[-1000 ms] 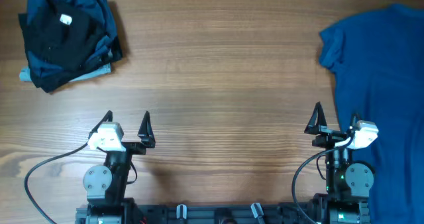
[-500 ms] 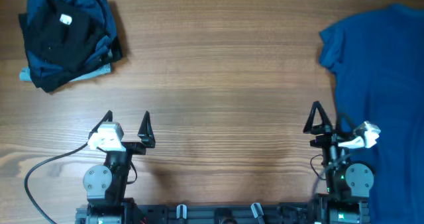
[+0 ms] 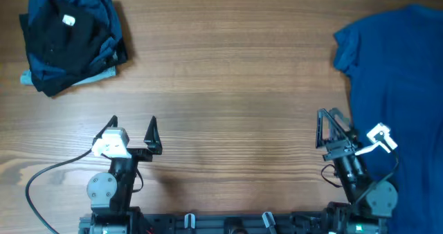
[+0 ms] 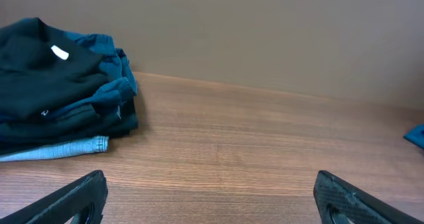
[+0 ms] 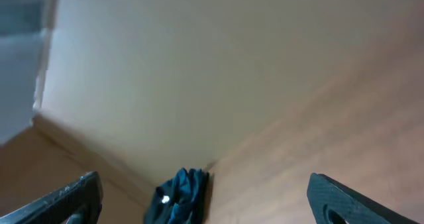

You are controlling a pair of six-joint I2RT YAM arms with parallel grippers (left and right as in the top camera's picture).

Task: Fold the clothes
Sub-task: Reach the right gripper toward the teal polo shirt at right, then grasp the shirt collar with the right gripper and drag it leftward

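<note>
A blue t-shirt [image 3: 401, 75] lies spread flat at the table's right edge, one sleeve pointing left. A pile of folded dark and blue clothes [image 3: 69, 40] sits at the far left corner; it also shows in the left wrist view [image 4: 59, 85] and, small and tilted, in the right wrist view [image 5: 177, 196]. My left gripper [image 3: 131, 131] is open and empty near the front edge. My right gripper [image 3: 331, 129] is open and empty, tilted and turned left, just left of the shirt's lower part.
The wooden table [image 3: 228, 88] stretches between the pile and the shirt. A beige wall [image 4: 265, 32] stands behind the table. Both arm bases sit at the front edge, with a cable looping from the left one.
My right arm has rotated and tilted, its gripper swinging left and its wrist camera now pointing up across the table. The left arm and the clothes have not moved.
</note>
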